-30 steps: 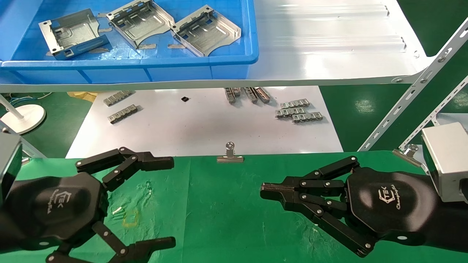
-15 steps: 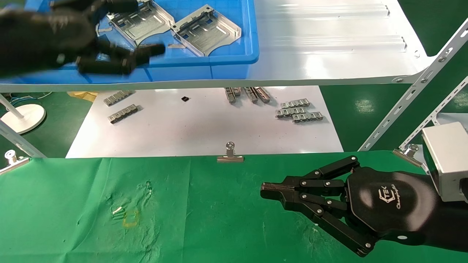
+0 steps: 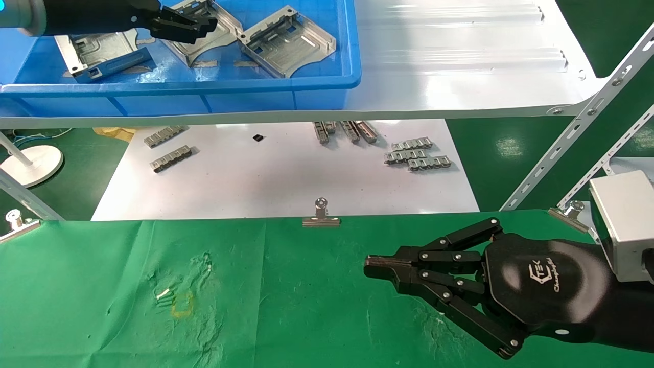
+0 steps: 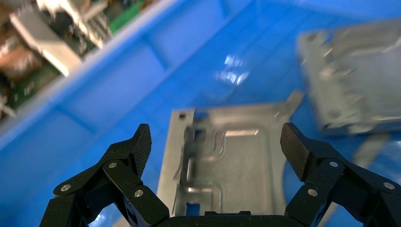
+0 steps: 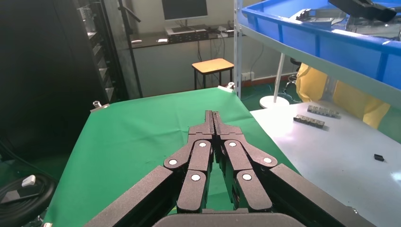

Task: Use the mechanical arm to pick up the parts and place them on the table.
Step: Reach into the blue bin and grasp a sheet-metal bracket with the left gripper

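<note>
Step in hand: approach for pick. Left gripper [image 4: 215,151] over blue bin [image 3: 286,84] on white shelf [image 3: 460,66], jaws wide, straddling sheet-metal tray [image 4: 227,165], not gripping. Next: descend, close on side walls, carry to green desk [image 3: 286,286]. Right gripper [image 3: 370,268] parked over desk, jaws together.

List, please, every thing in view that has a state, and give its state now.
Left gripper: open, hovering above a part in the bin.
Right gripper: shut, empty, over the green table.
Left part: in the blue bin, tilted.
Middle part: in the bin, under the left gripper, not gripped.
Right part: in the bin, untouched.
</note>
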You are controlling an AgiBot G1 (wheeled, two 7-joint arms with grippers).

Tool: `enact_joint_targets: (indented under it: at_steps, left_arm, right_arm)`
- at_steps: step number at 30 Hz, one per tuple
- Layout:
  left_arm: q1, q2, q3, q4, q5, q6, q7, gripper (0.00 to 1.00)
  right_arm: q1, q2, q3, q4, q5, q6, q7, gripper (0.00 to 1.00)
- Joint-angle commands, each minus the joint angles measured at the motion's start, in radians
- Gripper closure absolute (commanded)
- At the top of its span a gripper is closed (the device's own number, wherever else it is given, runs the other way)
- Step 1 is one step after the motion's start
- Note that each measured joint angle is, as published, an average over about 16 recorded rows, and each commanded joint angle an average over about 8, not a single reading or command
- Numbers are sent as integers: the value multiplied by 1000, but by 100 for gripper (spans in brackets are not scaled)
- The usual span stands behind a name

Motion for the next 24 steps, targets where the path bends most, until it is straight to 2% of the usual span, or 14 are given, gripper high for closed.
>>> enact_joint_targets:
  at_steps: [1, 5, 6, 7, 15, 24]
  left_arm:
    - [-34, 37, 10, 83, 23, -37, 17, 35]
    - [-74, 76, 24, 175, 49, -81, 10, 85]
    - [-82, 84, 27, 193, 54, -90, 7, 95]
    - [-88, 90, 30, 208, 59, -97, 4, 100]
    - [-119, 118, 46, 280, 82, -96, -12, 100]
    - [-146, 112, 59, 312, 99, 26, -19, 100]
  right_arm:
    - [0, 0, 0, 0, 0, 0, 0, 100]
    - [0, 0, 0, 0, 0, 0, 0, 100]
    - [0, 0, 0, 0, 0, 0, 0, 100]
    - [0, 0, 0, 0, 0, 0, 0, 100]
    - [0, 0, 0, 0, 0, 0, 0, 100]
    - [0, 0, 0, 0, 0, 0, 0, 100]
